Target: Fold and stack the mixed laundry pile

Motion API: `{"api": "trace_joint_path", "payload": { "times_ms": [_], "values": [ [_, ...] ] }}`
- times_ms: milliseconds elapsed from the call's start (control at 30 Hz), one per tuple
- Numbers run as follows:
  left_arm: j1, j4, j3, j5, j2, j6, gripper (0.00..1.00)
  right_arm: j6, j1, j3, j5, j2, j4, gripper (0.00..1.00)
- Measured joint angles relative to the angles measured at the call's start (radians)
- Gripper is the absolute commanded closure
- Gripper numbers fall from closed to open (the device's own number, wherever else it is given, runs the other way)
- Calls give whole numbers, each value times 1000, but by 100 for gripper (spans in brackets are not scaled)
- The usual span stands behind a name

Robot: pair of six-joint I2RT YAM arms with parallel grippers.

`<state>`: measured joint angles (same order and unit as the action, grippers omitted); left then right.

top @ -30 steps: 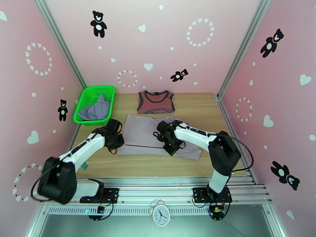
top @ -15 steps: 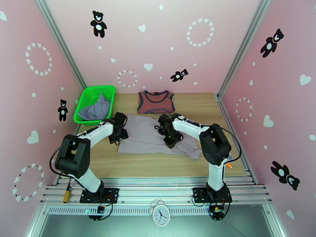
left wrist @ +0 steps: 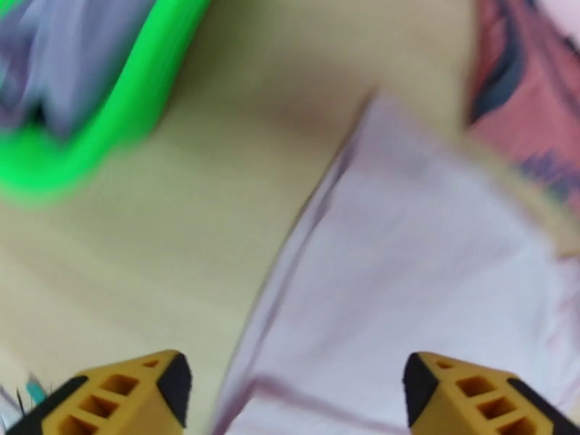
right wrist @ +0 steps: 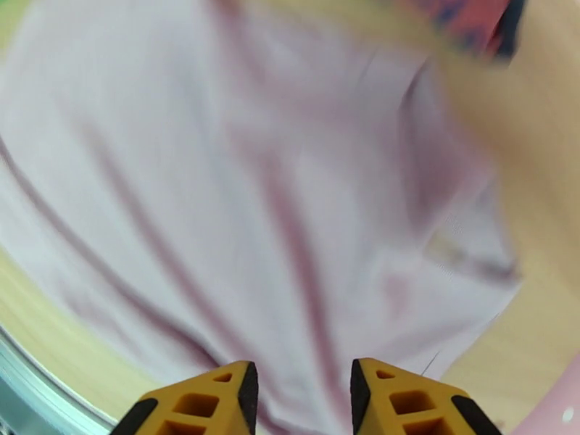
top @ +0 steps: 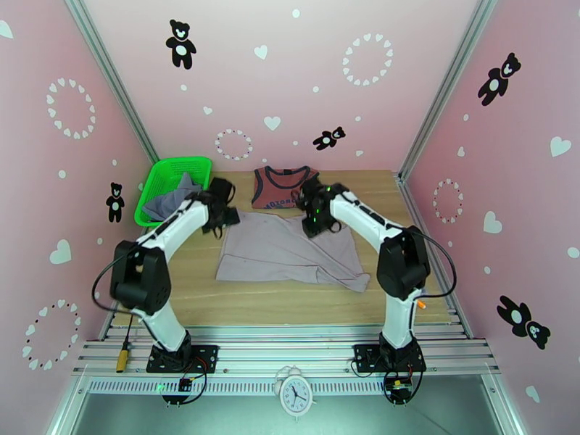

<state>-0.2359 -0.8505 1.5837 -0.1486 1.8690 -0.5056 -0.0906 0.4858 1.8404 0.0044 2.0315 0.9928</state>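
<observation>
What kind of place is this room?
Likely a robot test booth, not a home: pink walls with bear stickers, a metal rail holding the left arm and right arm, and a clock.

The left gripper [left wrist: 293, 375] has fingers [left wrist: 123, 400] of yellow plastic with matt black pads [left wrist: 175, 378]; ahead of them the pale mauve-beige piece [left wrist: 406, 284] is soft, matt cloth on a table [left wrist: 217, 197] of smooth wood. Beyond the left finger the mesh basket [left wrist: 138, 103] is bright green plastic; beyond the right, the brick-red tank top [left wrist: 536, 96] is matt cloth.
</observation>
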Motion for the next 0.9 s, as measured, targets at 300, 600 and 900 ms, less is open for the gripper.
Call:
{"api": "trace_joint_path", "payload": {
  "times_ms": [300,600,900],
  "values": [
    [71,-35,350,106,382,72,32,26,-56,267,-46,296,2,61],
    [77,-50,515,144,560,110,35,44,-79,353,-57,436,5,63],
    [89,-87,602,140,631,134,100,-5,-82,385,21,469,-15,64]
  ]
}}
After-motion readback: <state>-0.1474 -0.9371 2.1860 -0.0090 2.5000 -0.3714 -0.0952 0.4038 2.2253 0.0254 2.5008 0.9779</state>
